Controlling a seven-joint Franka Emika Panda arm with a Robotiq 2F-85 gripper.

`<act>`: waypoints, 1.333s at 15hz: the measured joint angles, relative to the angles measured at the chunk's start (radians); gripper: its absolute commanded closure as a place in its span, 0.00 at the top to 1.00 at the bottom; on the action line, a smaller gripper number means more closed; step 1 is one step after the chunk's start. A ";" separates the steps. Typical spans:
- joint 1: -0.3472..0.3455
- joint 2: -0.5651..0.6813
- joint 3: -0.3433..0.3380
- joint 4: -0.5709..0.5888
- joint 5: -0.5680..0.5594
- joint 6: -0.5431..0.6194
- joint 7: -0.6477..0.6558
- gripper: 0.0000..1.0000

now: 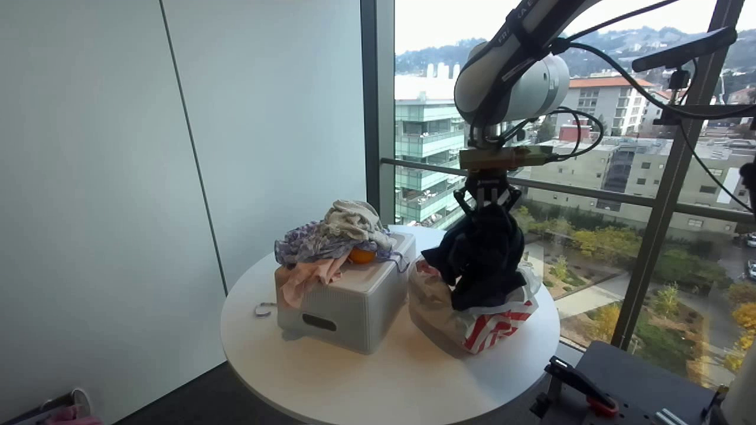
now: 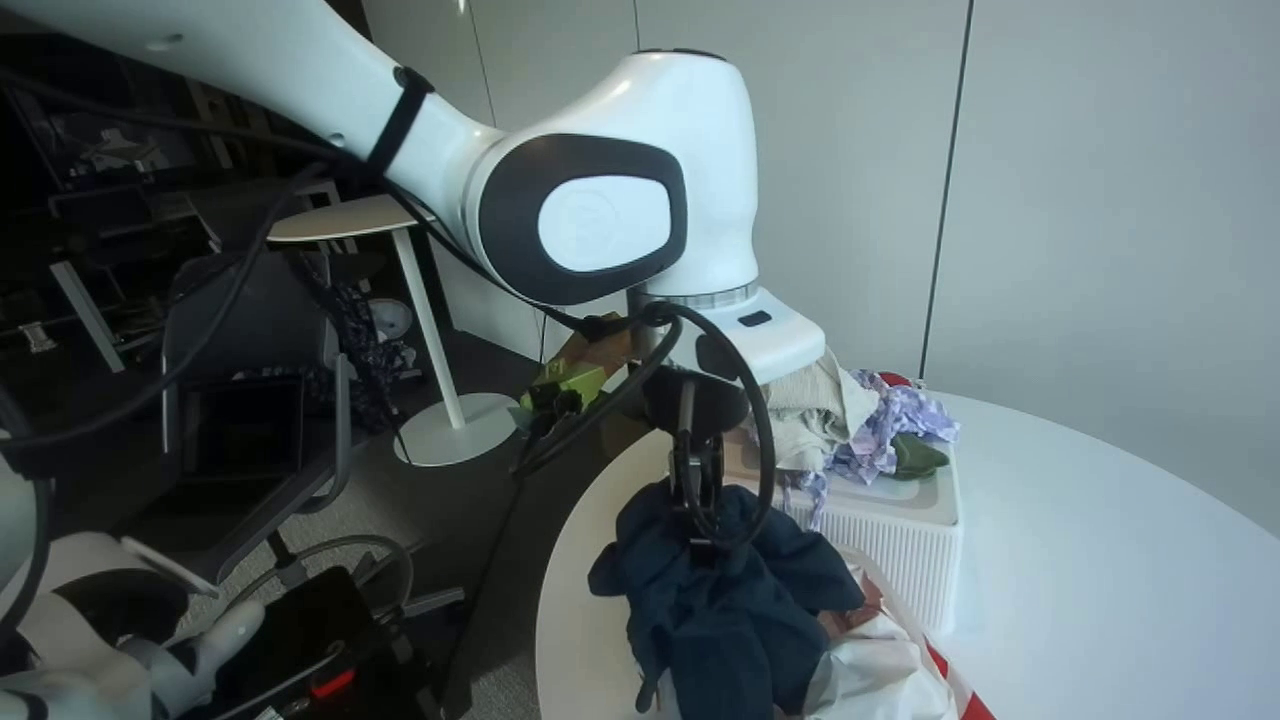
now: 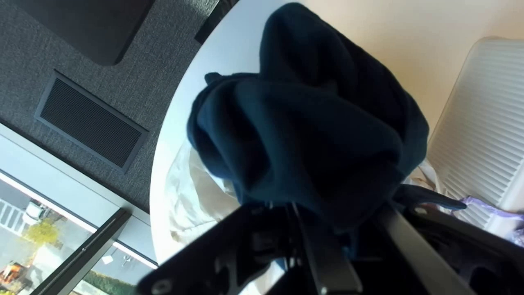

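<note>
Above the red-striped plastic bag, the gripper pinches a dark navy cloth, which bunches around the jaws and hangs in folds directly beneath them. The cloth's lower end overhangs the bag's mouth; whether it rests on the bag cannot be told. Beside the bag stands a ribbed white box.

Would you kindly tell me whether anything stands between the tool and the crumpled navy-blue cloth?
Nothing visible does: the black two-fingered tool grips the crumpled navy-blue cloth directly, over the white plastic bag with red stripes.
</note>
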 measured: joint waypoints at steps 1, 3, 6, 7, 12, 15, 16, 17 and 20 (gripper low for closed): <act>0.003 0.000 0.000 -0.003 0.000 -0.010 0.001 0.05; 0.005 0.000 -0.003 -0.009 0.001 -0.046 0.002 0.05; 0.005 0.005 -0.012 -0.008 0.001 -0.111 0.002 0.05; 0.005 0.012 -0.013 0.000 0.001 -0.127 0.002 0.05; 0.044 0.085 -0.012 0.121 0.001 -0.206 0.002 0.05; 0.071 0.151 -0.012 0.222 0.001 -0.279 0.001 0.05; 0.074 0.176 -0.013 0.250 0.001 -0.302 -0.002 0.05; 0.076 0.201 -0.015 0.274 0.001 -0.316 -0.005 0.05; 0.076 0.274 -0.025 0.327 0.001 -0.319 -0.017 0.05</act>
